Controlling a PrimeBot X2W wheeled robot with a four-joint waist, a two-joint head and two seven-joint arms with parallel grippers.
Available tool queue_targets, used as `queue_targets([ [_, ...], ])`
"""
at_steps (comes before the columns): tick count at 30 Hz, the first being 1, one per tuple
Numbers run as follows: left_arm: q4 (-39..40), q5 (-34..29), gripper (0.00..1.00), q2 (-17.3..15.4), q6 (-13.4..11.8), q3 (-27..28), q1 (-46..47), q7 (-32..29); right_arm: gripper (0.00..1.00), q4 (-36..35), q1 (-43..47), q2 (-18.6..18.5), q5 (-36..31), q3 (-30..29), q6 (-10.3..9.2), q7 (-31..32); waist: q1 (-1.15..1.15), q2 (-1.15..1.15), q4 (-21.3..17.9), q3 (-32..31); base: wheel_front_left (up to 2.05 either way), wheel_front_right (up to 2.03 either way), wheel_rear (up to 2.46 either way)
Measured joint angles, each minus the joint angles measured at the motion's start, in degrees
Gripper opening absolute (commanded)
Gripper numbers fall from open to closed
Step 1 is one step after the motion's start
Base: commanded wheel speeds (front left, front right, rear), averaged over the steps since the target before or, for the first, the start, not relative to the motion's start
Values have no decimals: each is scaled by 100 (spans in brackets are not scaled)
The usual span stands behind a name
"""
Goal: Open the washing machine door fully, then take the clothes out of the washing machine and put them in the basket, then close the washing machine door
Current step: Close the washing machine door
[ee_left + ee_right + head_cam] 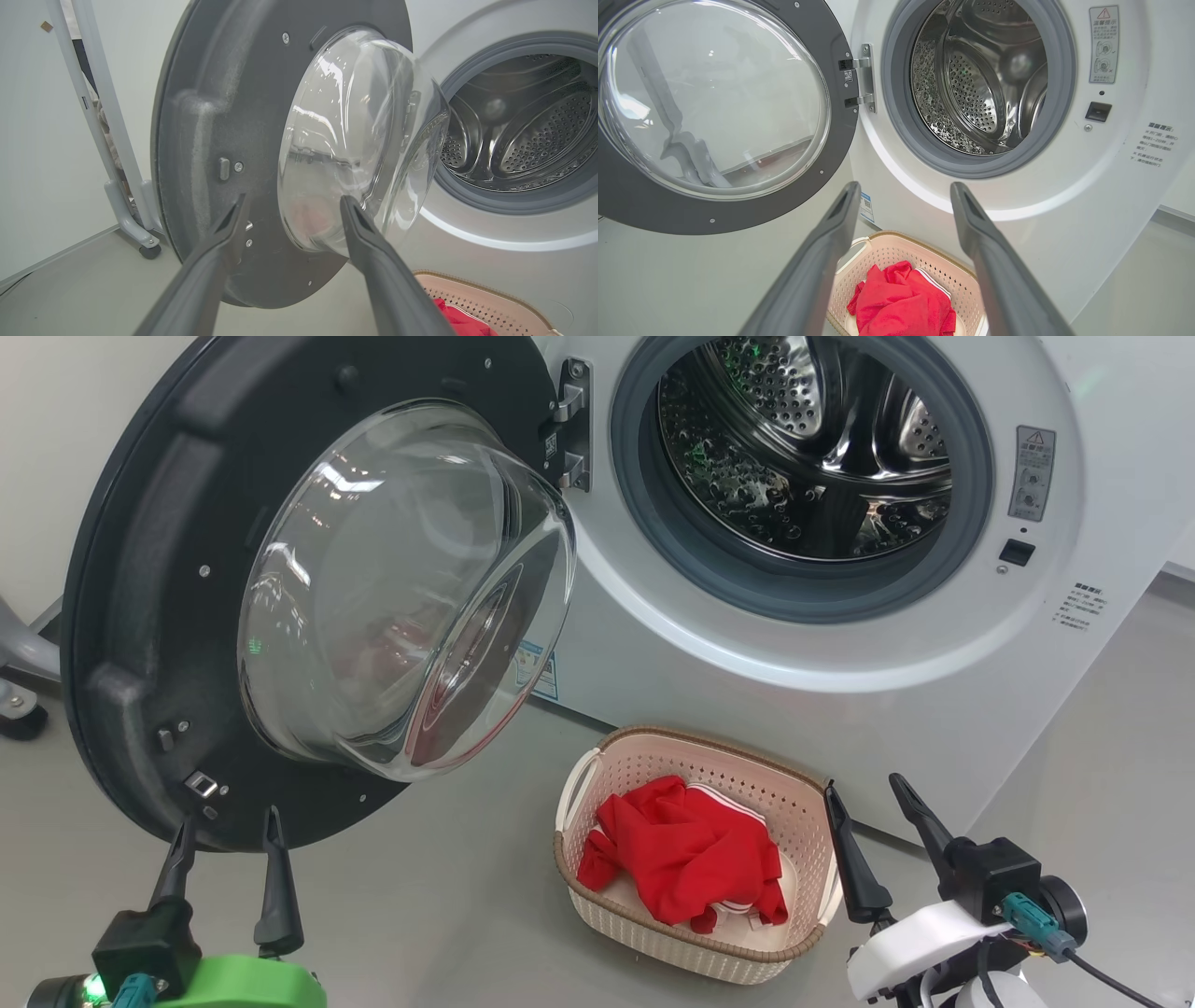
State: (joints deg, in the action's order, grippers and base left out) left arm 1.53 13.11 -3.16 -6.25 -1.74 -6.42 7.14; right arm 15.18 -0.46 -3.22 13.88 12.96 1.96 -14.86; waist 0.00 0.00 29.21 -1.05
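Pale wall [56, 448] at 10 o'clock, grey floor [448, 896] below. The left pincer [230, 819] gapes below the wide-open washing machine door [140, 616]. The clothes [686, 859] lie in the basket [653, 737] at 6 o'clock, before the washing machine [840, 709]. The right pincer [863, 786] gapes at 4 o'clock.

1 washer [840, 644], 1 door [121, 616], 1 basket [709, 742], 1 red garment [691, 859], 2 tools: L tool [230, 818], R tool [863, 782].

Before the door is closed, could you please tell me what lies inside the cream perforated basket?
A crumpled bright red garment with white stripes lies in the cream perforated plastic basket; anything beneath it is covered.
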Motion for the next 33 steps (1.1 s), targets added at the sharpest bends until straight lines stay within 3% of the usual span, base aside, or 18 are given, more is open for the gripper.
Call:
queue_targets([
  [11,74,33,99,1,0,10,-50,-2,100,19,0,2,1,29,0,0,0,0,-15,2,0,0,0],
  [14,77,43,21,1,0,16,-79,-8,100,20,0,4,1,38,0,0,0,0,-19,10,0,0,0],
  [15,77,51,0,1,0,18,-80,-8,100,20,0,4,1,38,0,0,0,0,-19,13,0,0,0],
  [25,214,683,0,13,2,232,-82,8,100,23,-1,10,1,46,0,0,0,0,5,20,0,0,0],
  [33,609,2504,0,62,308,717,-61,110,100,35,-1,16,1,62,-1,0,0,0,15,35,0,0,0],
])
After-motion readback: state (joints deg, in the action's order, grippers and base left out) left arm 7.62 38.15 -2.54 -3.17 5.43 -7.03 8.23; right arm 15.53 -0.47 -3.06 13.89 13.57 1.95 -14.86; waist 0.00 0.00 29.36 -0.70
